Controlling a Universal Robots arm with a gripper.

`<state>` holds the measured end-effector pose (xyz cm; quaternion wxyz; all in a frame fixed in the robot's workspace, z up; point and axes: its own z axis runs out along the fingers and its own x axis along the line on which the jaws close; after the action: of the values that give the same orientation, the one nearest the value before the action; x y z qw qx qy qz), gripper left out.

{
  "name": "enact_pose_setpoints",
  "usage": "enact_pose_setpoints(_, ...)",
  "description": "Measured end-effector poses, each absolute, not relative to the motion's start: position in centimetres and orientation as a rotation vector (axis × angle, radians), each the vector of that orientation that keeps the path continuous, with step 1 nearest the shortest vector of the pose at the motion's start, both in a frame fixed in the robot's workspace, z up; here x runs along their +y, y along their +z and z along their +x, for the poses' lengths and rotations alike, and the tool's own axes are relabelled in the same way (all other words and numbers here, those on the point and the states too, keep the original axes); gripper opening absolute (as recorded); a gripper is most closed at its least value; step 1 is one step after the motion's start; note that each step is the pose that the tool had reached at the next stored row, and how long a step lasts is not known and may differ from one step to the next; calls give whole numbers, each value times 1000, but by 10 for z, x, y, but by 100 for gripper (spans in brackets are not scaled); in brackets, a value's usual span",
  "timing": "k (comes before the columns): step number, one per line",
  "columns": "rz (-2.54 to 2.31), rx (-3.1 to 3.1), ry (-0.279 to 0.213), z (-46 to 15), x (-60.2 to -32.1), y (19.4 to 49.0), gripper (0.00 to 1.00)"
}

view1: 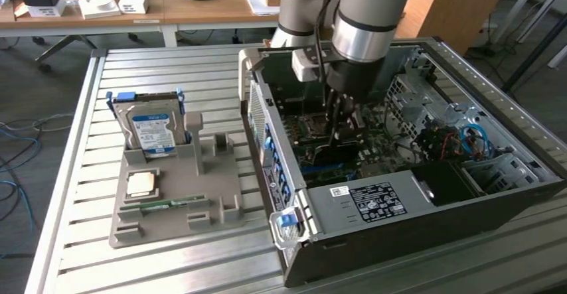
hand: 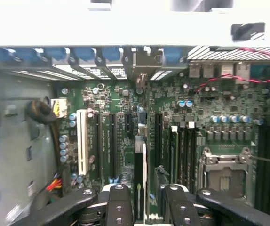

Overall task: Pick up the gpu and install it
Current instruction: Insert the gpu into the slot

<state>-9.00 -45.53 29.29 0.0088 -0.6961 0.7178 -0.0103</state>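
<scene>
My gripper (hand: 144,207) is low inside the open case (view1: 425,241), and its two fingers (hand: 120,207) are part open on either side of the top edge of the gpu (hand: 138,179). I see the card edge-on between them in the wrist view, a thin dark plate with a pale strip, standing upright and pointing down to the motherboard (hand: 172,103). Its lower end is just over the row of long black slots (hand: 112,141), beside the white slot (hand: 82,141); if it already touches a slot I cannot tell. In the exterior view the gripper (view1: 341,125) hangs over the middle of the board and the card (view1: 330,149) is a dark shape under it.

I judge the card is light and stiff, but thin, so it can tilt between the fingers if the grip is not centred. The top edge is the good place to hold, far from the contact edge, which is fragile and must go straight into the slot. The face is smooth, so I think it can slip when pressed down.

Further out, the blue latches (hand: 55,54) line the rear wall. Outside the case, the grey tray (view1: 177,194) on the table (view1: 80,241) holds the hard drive (view1: 151,128) and a green memory stick (view1: 164,206)
</scene>
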Motion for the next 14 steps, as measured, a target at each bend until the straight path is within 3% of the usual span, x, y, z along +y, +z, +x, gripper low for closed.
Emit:
enact_pose_setpoints(8,-2175,2242,-32,-90,-455,328,33)
enact_pose_setpoints(14,-2175,2242,-32,-90,-455,329,33)
